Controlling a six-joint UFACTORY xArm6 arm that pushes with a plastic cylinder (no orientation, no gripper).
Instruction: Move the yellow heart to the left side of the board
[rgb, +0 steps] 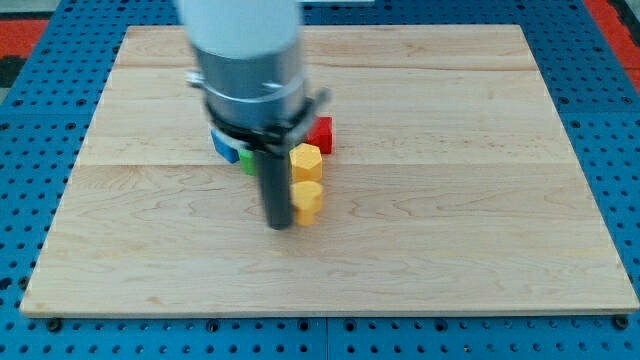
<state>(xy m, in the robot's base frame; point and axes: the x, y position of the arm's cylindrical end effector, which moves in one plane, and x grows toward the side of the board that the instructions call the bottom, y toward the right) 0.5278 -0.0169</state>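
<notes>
My tip (279, 224) rests on the wooden board (450, 200) just left of centre, touching or almost touching the left side of a yellow block (308, 199); its shape is hard to make out, possibly the heart. A second yellow block (306, 160), hexagon-like, sits just above it. A red block (320, 134) lies above that. A blue block (223, 145) and a green block (246, 160) peek out to the rod's left, partly hidden by the arm's grey body (250, 60).
The board lies on a blue perforated table (20, 200). A red strip (610, 15) shows at the view's top right corner. The arm's body hides part of the board's upper left area.
</notes>
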